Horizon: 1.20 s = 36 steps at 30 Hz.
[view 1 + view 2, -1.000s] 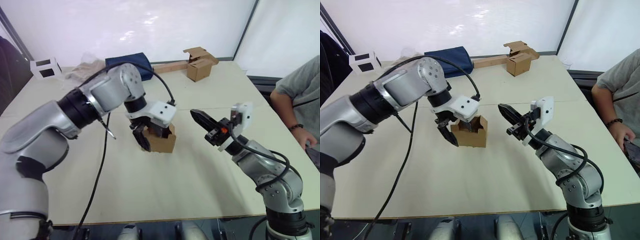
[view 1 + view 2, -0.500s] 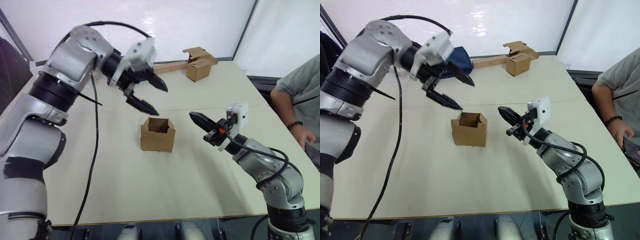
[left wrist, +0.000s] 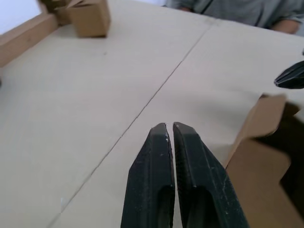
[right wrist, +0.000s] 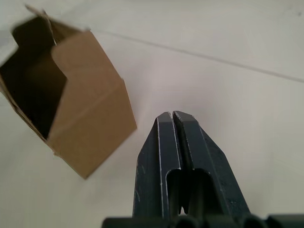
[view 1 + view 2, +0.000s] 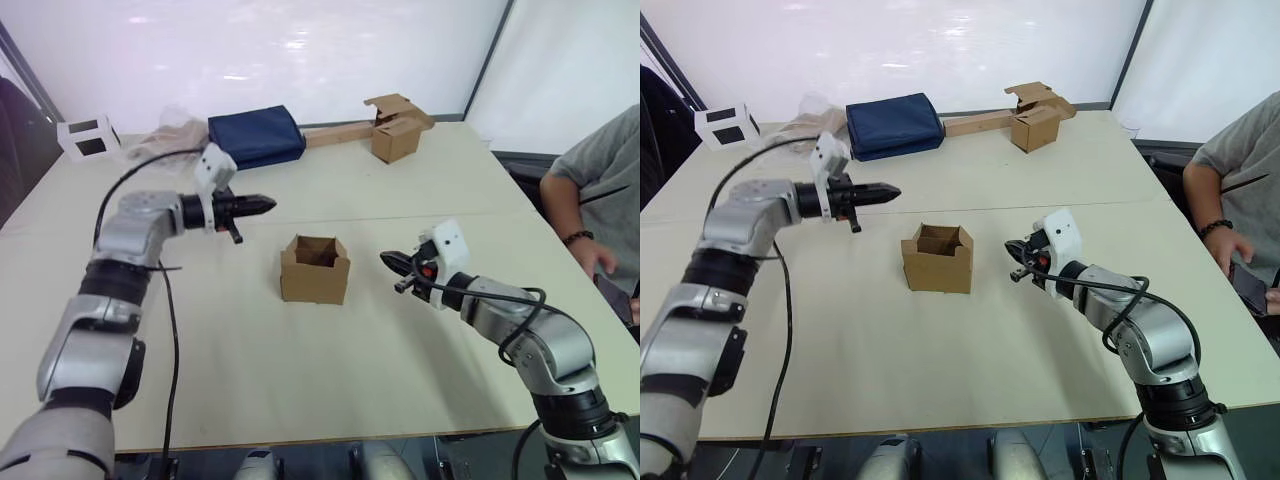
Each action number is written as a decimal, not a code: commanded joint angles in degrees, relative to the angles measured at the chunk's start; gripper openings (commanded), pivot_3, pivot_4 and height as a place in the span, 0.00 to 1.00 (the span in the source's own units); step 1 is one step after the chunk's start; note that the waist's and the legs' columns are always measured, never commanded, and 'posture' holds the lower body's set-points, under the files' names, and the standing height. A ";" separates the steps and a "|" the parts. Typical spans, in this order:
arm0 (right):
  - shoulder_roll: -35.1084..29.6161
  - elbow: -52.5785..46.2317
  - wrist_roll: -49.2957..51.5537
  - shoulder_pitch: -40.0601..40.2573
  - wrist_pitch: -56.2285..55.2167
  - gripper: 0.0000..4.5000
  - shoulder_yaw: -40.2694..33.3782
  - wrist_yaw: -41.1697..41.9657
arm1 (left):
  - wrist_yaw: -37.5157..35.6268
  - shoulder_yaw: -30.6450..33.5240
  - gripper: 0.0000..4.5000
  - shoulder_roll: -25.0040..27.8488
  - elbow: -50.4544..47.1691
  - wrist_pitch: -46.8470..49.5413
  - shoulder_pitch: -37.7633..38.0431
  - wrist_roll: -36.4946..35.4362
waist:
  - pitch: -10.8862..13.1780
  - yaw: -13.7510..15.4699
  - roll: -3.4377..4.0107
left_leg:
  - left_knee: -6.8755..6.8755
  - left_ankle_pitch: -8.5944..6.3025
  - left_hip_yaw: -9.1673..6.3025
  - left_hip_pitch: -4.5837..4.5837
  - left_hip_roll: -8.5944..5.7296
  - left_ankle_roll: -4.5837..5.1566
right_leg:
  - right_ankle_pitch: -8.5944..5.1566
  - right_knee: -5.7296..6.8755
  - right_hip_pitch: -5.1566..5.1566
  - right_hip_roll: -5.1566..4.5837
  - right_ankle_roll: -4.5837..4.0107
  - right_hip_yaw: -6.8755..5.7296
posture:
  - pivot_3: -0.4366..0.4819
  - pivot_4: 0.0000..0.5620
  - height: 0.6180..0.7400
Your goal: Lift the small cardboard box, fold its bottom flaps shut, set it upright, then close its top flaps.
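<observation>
The box (image 5: 315, 269) stands upright mid-table, mouth up, its top flaps (image 5: 938, 238) standing open, nobody touching it. Underside is hidden, so I'd guess the bottom is folded, and the top flaps are what's left. Left gripper (image 5: 262, 204) hangs near its far left, fingers pinched together, empty. Right gripper (image 5: 391, 263) points in from just beside it, also pressed closed on nothing

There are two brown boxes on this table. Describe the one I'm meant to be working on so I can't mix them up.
Start at the table and look to its middle, between the left gripper and the right gripper. The small cardboard box stands there alone and upright, its top flaps open. The other brown box sits at the far edge against a long wooden strip.
</observation>
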 commanded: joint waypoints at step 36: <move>5.31 1.45 -2.78 -3.24 5.11 0.00 0.54 11.25 | -3.18 5.43 0.02 2.88 -21.20 14.82 16.42 1.02 | -0.02 0.08 0.02 | 0.01 0.01 0.00 0.03 0.00 -0.01 | 0.00 0.11 -0.01 0.01 0.00 -0.01 | 0.48 0.27 1.00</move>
